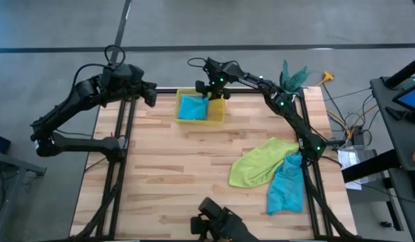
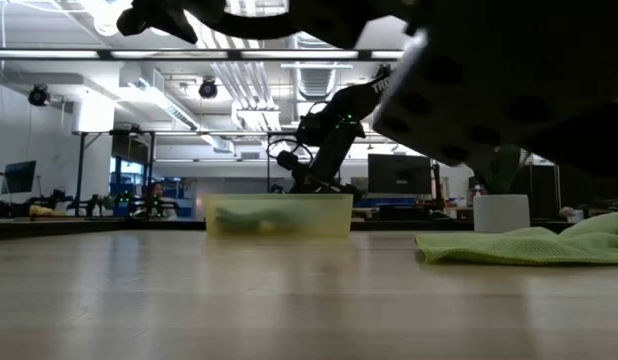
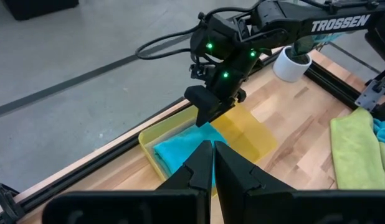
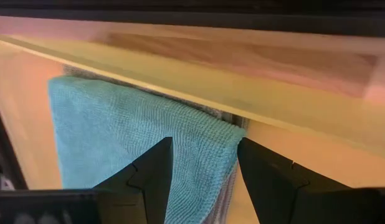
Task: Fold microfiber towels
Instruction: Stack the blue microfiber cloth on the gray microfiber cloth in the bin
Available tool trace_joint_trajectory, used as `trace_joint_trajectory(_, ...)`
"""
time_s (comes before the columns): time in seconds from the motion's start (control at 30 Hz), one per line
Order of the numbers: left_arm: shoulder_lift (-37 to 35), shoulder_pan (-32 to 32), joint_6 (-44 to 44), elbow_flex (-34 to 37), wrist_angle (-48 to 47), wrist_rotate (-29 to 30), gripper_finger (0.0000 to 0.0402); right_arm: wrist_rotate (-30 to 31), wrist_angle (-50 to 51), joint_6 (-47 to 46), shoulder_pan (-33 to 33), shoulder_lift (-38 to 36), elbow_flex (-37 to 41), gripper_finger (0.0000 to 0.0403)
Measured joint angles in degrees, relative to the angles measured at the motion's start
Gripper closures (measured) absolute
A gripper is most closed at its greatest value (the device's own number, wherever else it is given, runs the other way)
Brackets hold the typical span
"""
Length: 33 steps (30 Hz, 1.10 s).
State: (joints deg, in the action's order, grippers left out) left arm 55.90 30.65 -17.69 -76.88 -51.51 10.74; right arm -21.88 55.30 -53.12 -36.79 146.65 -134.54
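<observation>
A yellow translucent bin (image 1: 201, 107) stands at the table's far middle. In it lies a folded teal towel (image 1: 192, 106), with a grey layer (image 4: 227, 193) showing under its edge. My right gripper (image 1: 217, 89) is open and reaches down into the bin's right end, its fingers on either side of the teal towel's edge (image 4: 205, 155). My left gripper (image 1: 152, 95) is shut and empty, raised over the table's far left edge. A lime green towel (image 1: 261, 161) lies crumpled at the right, overlapped by a second teal towel (image 1: 286, 185) near the right edge. My right gripper comes into the bin from above with its fingers (image 4: 156, 171) apart over the folded teal towel (image 4: 130, 137). I cannot tell whether they touch it. The towel lies flat in the bin.
A white pot with a green plant (image 1: 293, 79) stands at the far right corner. Dark frame rails run along the table's left side (image 1: 120, 154) and right side (image 1: 315, 181). A camera mount (image 1: 217, 225) sits at the near edge. Bare wood lies in the table's middle and left.
</observation>
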Motion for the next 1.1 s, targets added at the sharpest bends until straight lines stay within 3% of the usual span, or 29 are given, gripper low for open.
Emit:
trace_joint_trajectory(0.27,-0.05,0.0,-0.04,0.0,0.0,0.0,0.0402,-0.17,-1.17,0.87,0.02,0.08,-0.32,0.0235)
trace_joint_trajectory(0.9,0.15,0.0,-0.17,0.02,0.0,-0.02,0.0402,-1.09,-1.61,4.98,0.02,0.1,-0.32,0.0385)
trace_joint_trajectory(1.1,0.15,0.01,-0.15,0.02,0.0,-0.02,0.0402,-2.81,-1.94,7.97,0.06,0.1,-0.33,0.0393)
